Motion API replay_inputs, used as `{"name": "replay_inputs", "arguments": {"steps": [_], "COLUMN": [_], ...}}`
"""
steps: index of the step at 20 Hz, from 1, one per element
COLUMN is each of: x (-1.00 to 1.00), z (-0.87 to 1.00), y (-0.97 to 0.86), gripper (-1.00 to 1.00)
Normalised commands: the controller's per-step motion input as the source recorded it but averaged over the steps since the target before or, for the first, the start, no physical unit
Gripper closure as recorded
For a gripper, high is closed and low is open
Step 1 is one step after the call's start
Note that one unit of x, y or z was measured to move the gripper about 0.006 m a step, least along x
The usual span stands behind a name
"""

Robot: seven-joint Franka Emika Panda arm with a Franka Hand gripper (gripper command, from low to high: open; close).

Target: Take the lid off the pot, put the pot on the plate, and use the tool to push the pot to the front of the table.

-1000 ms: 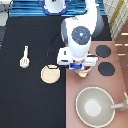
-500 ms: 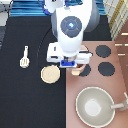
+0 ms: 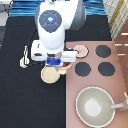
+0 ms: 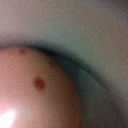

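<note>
Hovering gripper point(image 3: 56, 63) over plate point(image 3: 49, 75) | grip state unclear | lid point(image 3: 81, 51) on stove point(image 3: 95, 85)

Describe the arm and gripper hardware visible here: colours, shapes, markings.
The arm is a bulky white shell with rounded segments and grey shading at the joints. A blue-grey circular cap sits on top of one joint. The gripper, over the plate's edge on the table, has a white boxy body with a blue block.
</note>
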Motion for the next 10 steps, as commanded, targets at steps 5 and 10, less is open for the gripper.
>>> {"name": "replay_inputs", "arguments": {"steps": [5,10], "x": [-0.32,-0.19], "z": [0.0,-0.05], "y": [-0.77,-0.55], "gripper": [1.0,1.0]}}
